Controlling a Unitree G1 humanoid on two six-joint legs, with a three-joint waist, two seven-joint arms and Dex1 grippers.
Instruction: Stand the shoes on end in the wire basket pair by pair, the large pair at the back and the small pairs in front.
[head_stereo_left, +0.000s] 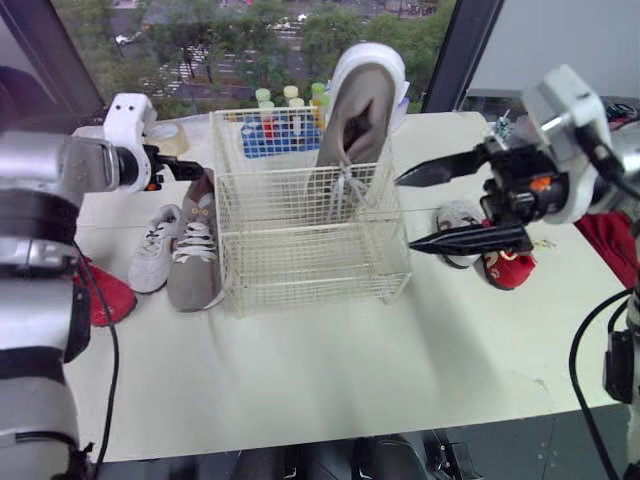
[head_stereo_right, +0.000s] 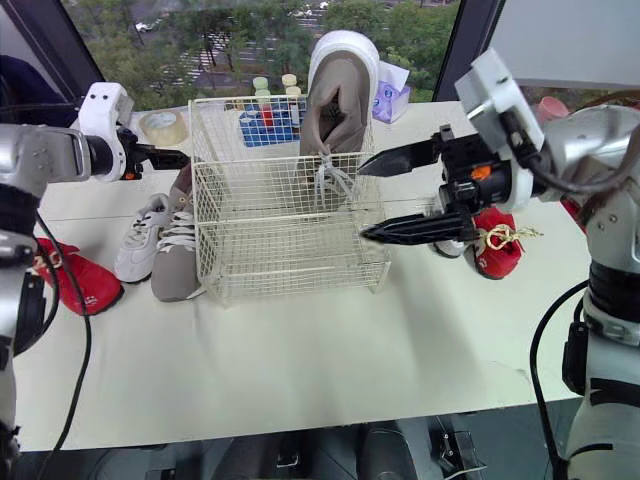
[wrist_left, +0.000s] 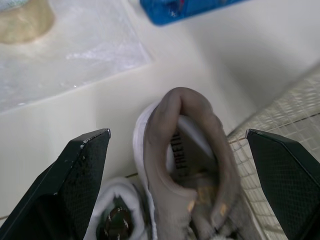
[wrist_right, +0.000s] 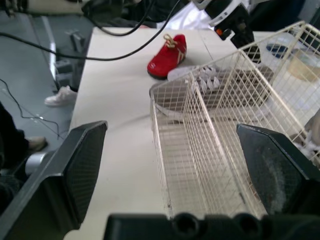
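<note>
Left wrist view looks down on the heel of a large taupe suede shoe (wrist_left: 182, 165) lying on the pale desk (head_stereo_left: 330, 380). The left end effector (wrist_left: 178, 132) hangs over it with its two black fingers spread wide, one on either side of the collar, gripping nothing. That shoe lies at nine o'clock of the white wire basket (head_stereo_left: 310, 250), just beside its wall, with a small white sneaker (head_stereo_left: 155, 248) against its other side. Its mate, the other large taupe shoe (head_stereo_left: 358, 120), stands on end in the basket's back compartment, at twelve o'clock. The right end effector (head_stereo_left: 406, 212) hovers at three o'clock of the basket, wide open and empty, with a small red shoe (head_stereo_left: 510, 268) on the desk beyond it.

The tight fit looks like the danger. The finger on the basket side could snag the wire as it drops or closes, and the other could pinch the white sneaker along with the collar. Held by the heel alone, the long shoe would probably swing and could topple its standing mate on the way in.
</note>
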